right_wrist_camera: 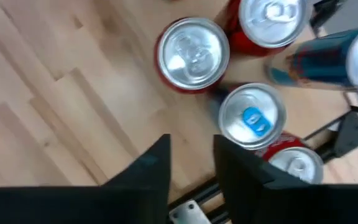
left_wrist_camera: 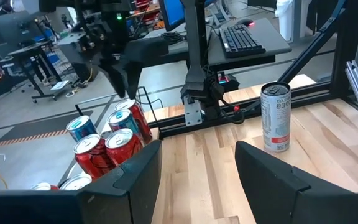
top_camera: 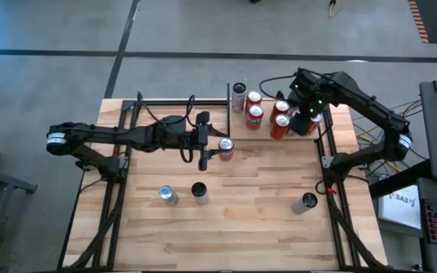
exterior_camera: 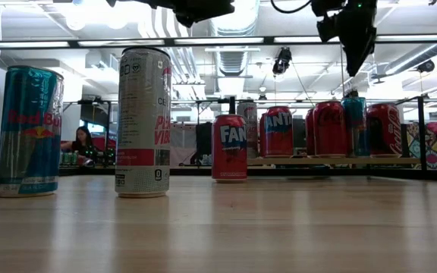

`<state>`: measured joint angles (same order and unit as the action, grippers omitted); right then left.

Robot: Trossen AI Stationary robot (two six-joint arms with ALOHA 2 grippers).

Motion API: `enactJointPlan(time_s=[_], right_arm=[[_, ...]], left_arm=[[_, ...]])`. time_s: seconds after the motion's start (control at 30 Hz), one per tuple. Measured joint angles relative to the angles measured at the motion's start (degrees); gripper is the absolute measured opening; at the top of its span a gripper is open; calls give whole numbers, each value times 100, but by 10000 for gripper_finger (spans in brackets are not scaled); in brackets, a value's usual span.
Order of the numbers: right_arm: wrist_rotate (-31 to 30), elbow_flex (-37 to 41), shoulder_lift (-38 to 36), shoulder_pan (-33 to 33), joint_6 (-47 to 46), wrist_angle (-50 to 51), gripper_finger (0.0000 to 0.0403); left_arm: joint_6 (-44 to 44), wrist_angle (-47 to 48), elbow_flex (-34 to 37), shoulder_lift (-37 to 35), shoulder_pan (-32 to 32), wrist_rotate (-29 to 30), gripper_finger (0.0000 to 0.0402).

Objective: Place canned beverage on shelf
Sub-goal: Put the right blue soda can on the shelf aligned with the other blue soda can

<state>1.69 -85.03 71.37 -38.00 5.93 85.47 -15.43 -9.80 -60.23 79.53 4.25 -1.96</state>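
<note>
Right fingers (right_wrist_camera: 191, 165), narrowly apart and empty, hover above cans (right_wrist_camera: 193, 53) on the shelf (top_camera: 298, 135).

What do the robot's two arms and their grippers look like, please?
Both arms are dark with slim tubular links. A white band rings the left arm and the right arm near the elbow. The right arm shows small green lights. Each gripper has flat, dark fingers.

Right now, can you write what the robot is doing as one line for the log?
left tool: beside red Fanta can, open, not gripping | right tool: above red cans on light-wood shelf, holding nothing | four cans still on table
</note>
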Motion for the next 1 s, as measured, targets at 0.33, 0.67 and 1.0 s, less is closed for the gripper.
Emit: enactJointPlan(time_s=[0.33,0.67,1.0], right_arm=[[33,593,-238,0,-94,-102,11],[-94,1079,-264,66,-632,-485,9],[-852,966,-495,63,-1840,-510,9]], left_arm=[[-279,91,0,-8,44,1,190],[-638,131,0,-55,210,8,190],[-1110,103,0,-186,295,9,190]])
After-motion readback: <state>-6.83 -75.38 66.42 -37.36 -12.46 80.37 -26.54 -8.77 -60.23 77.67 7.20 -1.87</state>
